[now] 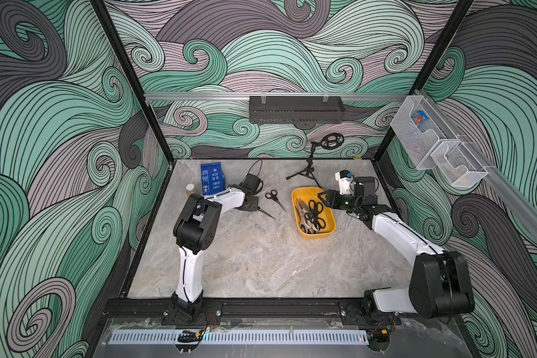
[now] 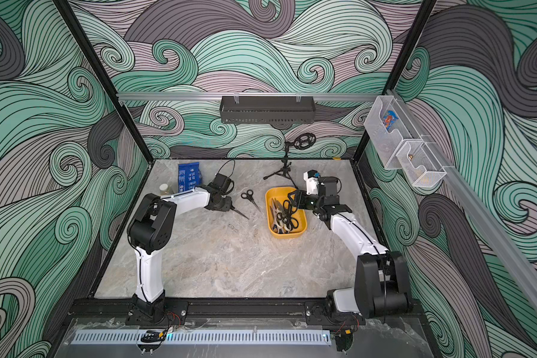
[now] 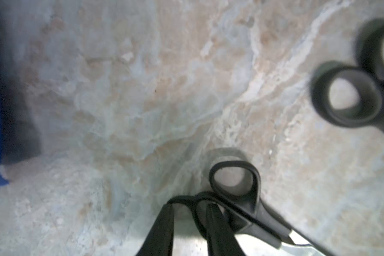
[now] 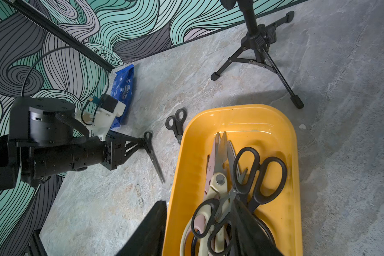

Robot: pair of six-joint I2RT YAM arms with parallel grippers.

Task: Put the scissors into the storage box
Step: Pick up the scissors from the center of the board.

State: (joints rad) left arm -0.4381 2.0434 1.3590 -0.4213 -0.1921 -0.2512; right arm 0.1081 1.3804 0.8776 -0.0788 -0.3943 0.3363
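1. The grey marbled table (image 1: pixel 261 263) carries everything.
2. The storage box (image 1: pixel 318 235), mustard yellow, stands on the right half of the table. A black tripod stand (image 1: pixel 307 172) is behind it.
3. A heap of scissors (image 1: pixel 313 214) lies inside the box. In it are black-handled pairs, a cream-handled pair and a pink one, and the blades point to the far wall.
4. The right gripper (image 1: pixel 321 198) hangs over the box with its jaws partly apart and holds nothing. In the right wrist view one finger is outside the left wall of the box and one is above the heap.
5. The left gripper (image 1: pixel 251 206) is low at the table, left of the box. Its jaws are narrow and still part open around one handle ring of a black-handled pair (image 4: pixel 154 160), and the blades of this pair lie on the table.
6. A second black-handled pair (image 1: pixel 277 201) lies free on the table, between the left gripper and the box.
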